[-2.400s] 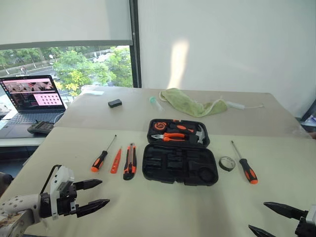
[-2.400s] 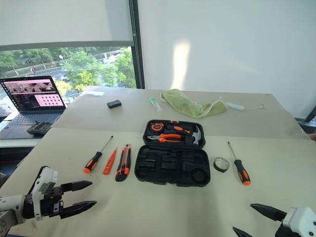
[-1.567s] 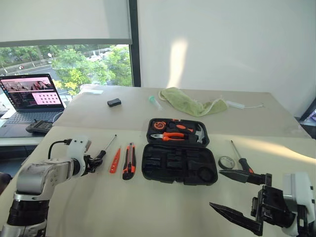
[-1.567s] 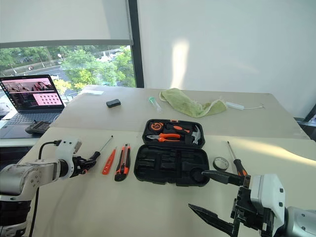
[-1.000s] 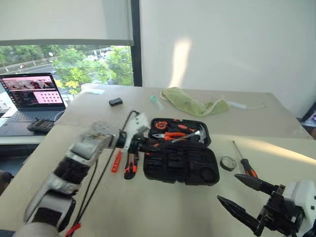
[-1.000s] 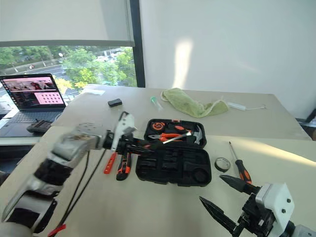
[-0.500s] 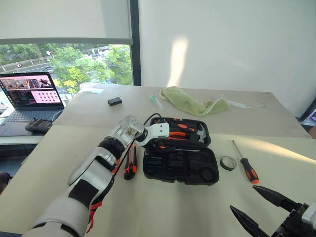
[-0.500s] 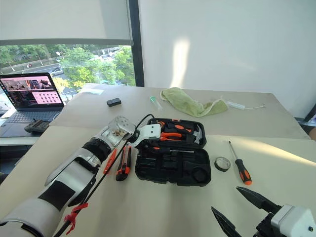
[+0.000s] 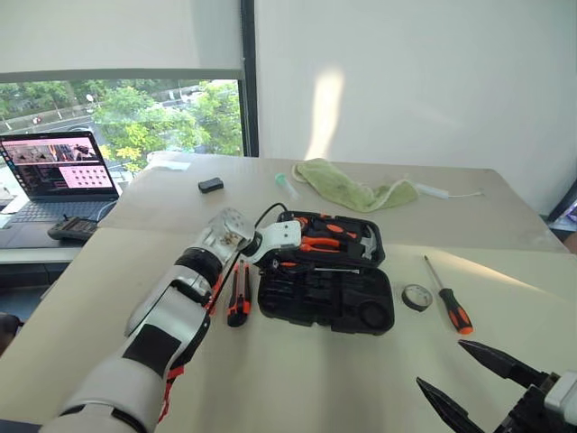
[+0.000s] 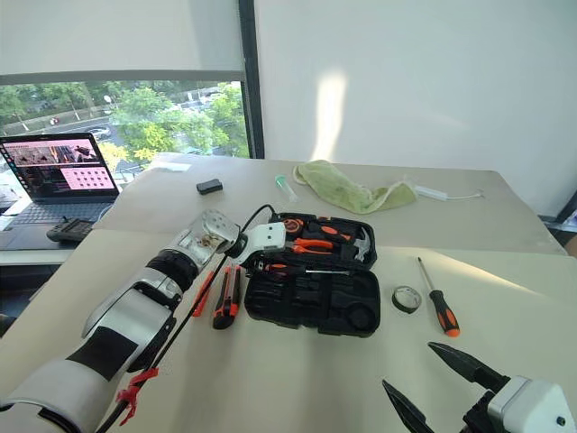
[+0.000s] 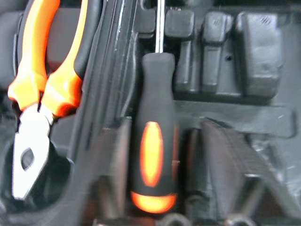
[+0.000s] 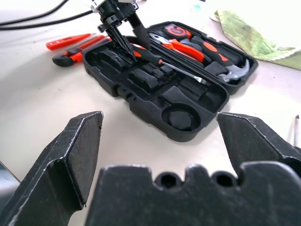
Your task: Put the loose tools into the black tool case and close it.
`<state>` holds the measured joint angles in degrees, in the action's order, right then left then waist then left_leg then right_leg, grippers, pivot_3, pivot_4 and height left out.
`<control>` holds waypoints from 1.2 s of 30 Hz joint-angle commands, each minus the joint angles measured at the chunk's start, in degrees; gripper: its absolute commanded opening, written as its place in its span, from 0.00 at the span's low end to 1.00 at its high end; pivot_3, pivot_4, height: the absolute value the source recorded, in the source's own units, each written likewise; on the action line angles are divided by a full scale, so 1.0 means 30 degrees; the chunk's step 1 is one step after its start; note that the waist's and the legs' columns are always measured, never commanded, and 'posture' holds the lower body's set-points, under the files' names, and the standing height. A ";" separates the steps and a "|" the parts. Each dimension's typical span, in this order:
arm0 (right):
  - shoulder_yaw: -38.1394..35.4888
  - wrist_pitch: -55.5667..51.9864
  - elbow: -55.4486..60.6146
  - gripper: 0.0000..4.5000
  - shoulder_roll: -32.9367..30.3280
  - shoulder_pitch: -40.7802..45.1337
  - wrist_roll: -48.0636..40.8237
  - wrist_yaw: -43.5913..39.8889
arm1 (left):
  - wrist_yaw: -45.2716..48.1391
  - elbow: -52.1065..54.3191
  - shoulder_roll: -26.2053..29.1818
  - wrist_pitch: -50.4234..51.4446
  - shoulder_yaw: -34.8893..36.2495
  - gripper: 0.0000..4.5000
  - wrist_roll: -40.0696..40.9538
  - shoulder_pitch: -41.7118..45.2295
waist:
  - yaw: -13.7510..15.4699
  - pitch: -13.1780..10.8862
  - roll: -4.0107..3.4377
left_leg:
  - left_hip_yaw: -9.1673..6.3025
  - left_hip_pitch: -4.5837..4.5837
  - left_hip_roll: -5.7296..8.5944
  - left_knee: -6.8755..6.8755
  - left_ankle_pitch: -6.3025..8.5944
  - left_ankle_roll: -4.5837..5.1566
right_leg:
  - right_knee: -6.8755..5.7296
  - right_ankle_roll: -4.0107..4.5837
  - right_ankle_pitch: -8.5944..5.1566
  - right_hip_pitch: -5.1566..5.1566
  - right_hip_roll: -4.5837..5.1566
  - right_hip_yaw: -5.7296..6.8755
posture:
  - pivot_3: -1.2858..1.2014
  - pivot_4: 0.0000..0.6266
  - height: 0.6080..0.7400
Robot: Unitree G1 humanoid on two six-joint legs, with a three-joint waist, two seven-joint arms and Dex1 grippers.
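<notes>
Right wrist view shows the left tool reaching down into the black tool case, its two thin black fingers spread apart on either side of the handle of one screwdriver. That screwdriver lies in the case near the hinge, and the fingers look let go of it. Left wrist view looks straight down on its orange and black handle, with the orange-handled pliers just beside it in the lid half.

From the head, the case sits open on the table, under the left tool. On the arm's side of that tool, just outside the case, lie the utility knife and the slim orange pen-like tool. On the far side of the case from it lie the tape roll and the second screwdriver.

The right tool hangs low near the robot, wide open and holding nothing, well apart from the case
</notes>
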<state>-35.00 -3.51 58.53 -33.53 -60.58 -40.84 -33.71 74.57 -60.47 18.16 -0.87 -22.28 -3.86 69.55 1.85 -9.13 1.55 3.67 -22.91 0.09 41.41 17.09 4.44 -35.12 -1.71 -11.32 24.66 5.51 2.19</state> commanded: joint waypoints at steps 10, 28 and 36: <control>-0.0438 -0.0170 0.0491 1.00 -0.0778 0.0838 -0.0422 0.0401 | -0.7523 0.9286 -0.2870 0.7635 0.4875 0.02 0.3223 -0.5454 | 0.0280 0.0009 -0.0015 | -0.0021 -0.0113 0.0028 0.0123 0.0025 0.0041 | -0.0058 -0.0049 0.0005 0.0064 0.0020 -0.0009 | 0.52 0.24 1.00; -0.0648 -0.6269 0.0372 1.00 -0.5140 0.6712 -0.4478 0.8042 | -1.3176 0.9351 -0.3786 0.6274 0.1103 0.02 -0.0975 -0.9146 | 0.0210 0.0303 -0.0119 | -0.0007 0.0191 0.0006 0.0085 0.0040 0.0035 | 0.0006 0.0013 0.0041 -0.0214 0.0130 -0.0010 | 0.52 0.24 1.00; 0.1245 -1.1739 -0.3956 1.00 -0.8653 1.3643 -0.8236 1.1841 | -1.1285 1.3275 -0.4302 0.5268 0.4477 0.02 0.3762 -0.9512 | 0.0167 0.0424 -0.0088 | 0.0009 0.0144 0.0010 0.0063 0.0021 0.0056 | 0.0018 0.0115 0.0007 -0.0169 0.0147 0.0001 | 0.52 0.24 1.00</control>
<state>-32.90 -35.02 50.66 -58.91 -23.99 -60.59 -2.44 36.04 -28.50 4.77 12.76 -12.00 0.88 40.58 2.35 -7.86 1.29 3.70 -22.63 0.12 41.59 17.15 4.61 -35.06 -1.43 -11.26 24.28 5.95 2.19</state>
